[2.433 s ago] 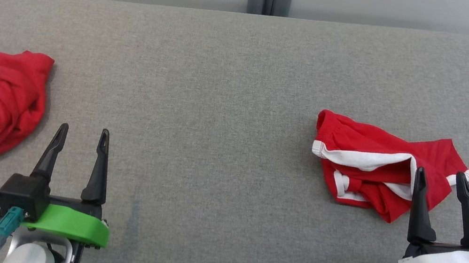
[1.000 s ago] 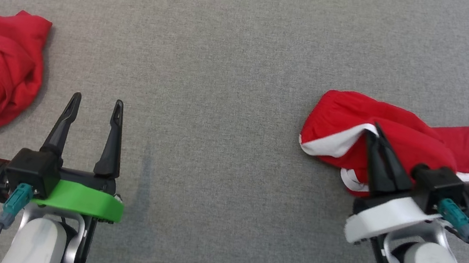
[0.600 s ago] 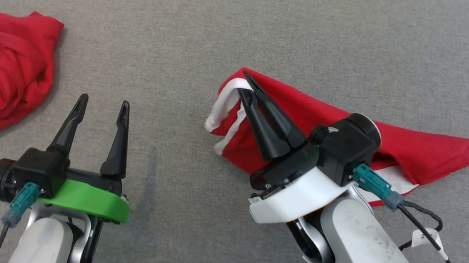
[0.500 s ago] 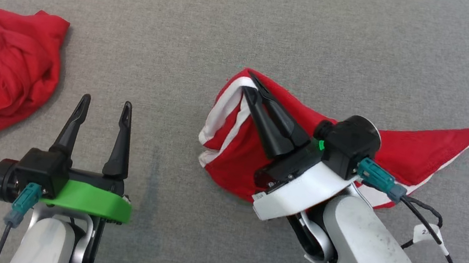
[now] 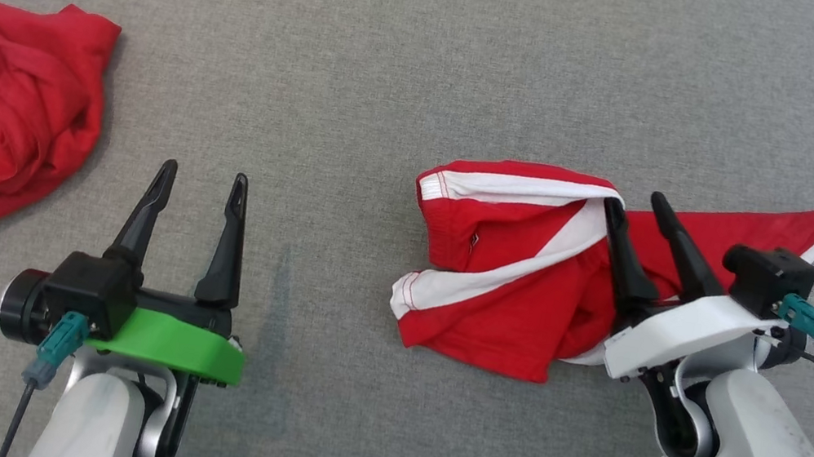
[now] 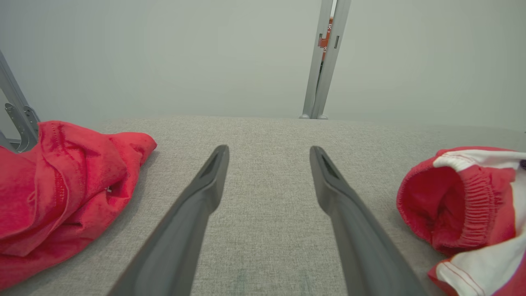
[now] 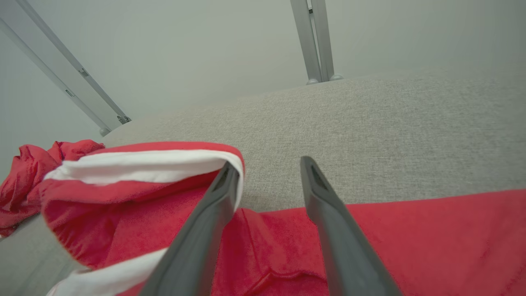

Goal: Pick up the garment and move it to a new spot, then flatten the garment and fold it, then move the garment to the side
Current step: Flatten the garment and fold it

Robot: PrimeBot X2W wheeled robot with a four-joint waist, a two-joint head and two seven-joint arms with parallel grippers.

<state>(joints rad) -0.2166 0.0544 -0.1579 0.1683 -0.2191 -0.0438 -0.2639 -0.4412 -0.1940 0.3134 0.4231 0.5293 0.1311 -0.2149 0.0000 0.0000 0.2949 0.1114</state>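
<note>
Shorts (image 5: 514, 280) lie beneath the right gripper (image 5: 635, 202), fingers released, white band (image 7: 144, 165) at nine o'clock (touching one finger (image 7: 205, 230), wrist view); left gripper (image 5: 205, 172) spread.

Test lab: grey padded table (image 5: 439, 35), metal post (image 6: 324, 61)

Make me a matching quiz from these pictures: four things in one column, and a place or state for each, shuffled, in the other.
Things:
1. left gripper
2. right gripper
3. red-and-white shorts
4. other red garment

Places or states:
A. crumpled, right of centre on the table
B. open, fingers over the shorts
C. bunched at the table's left edge
D. open over bare table

Pairs: 1-D, 2-B, 3-A, 4-C
</note>
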